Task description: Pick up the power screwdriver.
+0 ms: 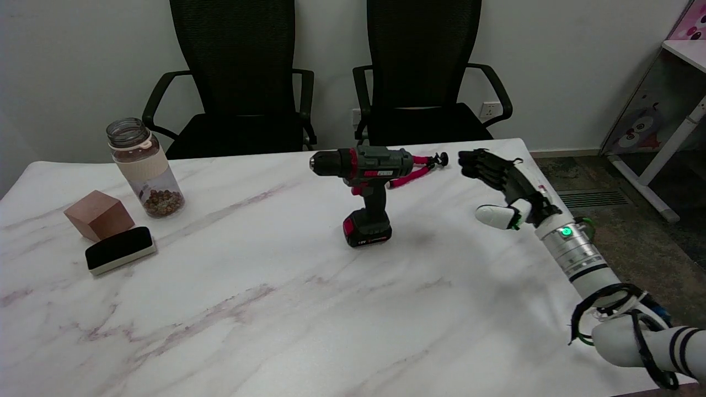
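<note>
The power screwdriver (367,187), dark grey with red trim, stands upright on its battery base near the middle of the white marble table (276,309), its chuck pointing left. My right hand (504,184) hovers over the table's right side, to the right of the screwdriver and well apart from it. Its fingers are spread and stretched toward the tool, the thumb held lower, and it holds nothing.
A small pink-and-black tripod (422,168) lies just behind the screwdriver. At the left stand a jar of brown beads (144,168), a brown cube (99,215) and a black-topped eraser (119,250). Two black office chairs (424,71) sit behind the table.
</note>
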Tool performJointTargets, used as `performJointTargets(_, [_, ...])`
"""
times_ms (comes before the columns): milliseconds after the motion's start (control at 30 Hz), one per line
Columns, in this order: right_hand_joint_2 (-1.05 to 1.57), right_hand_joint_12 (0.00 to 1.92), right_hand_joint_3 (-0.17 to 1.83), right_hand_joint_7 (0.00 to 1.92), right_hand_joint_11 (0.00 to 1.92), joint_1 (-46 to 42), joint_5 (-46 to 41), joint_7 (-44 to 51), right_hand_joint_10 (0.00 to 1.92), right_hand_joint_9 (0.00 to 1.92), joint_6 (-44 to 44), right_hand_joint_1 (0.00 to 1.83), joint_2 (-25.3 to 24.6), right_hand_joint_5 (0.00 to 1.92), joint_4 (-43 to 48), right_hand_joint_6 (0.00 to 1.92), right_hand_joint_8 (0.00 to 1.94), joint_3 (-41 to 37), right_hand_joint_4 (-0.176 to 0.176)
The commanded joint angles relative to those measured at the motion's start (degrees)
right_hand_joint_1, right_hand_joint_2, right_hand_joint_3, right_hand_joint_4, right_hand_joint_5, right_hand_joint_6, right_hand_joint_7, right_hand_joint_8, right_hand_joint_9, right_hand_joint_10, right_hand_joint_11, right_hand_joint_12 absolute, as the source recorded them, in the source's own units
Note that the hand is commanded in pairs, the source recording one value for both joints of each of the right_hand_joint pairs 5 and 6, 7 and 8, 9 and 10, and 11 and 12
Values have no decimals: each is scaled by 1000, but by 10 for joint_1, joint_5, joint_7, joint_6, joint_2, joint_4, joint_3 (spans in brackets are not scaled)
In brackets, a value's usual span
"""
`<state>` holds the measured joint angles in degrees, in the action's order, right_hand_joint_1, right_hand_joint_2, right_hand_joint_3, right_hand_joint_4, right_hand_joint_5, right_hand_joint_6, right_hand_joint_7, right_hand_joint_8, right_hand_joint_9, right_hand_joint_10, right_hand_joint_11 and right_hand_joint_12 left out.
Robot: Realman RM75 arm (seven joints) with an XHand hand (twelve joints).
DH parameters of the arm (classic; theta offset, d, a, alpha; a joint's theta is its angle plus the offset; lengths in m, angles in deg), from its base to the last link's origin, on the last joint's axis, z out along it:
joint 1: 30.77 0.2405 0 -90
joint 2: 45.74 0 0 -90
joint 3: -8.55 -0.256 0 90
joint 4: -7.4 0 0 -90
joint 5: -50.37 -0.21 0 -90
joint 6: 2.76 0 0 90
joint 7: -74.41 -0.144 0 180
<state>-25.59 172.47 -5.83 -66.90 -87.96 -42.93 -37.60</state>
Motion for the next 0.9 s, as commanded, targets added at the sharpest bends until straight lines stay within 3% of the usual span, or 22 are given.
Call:
performJointTargets(33, [-370,367,972,435,367,88,14,-74,347,347,56,910,-77,435,5,435,435,81,26])
performJointTargets(533, [-483,247,929,373,247,144,30,-166,276,276,65,901,-157,373,101,373,373,128,173])
performJointTargets(900, [-563,195,926,312,195,182,73,-211,249,249,87,902,-184,312,152,312,312,129,176])
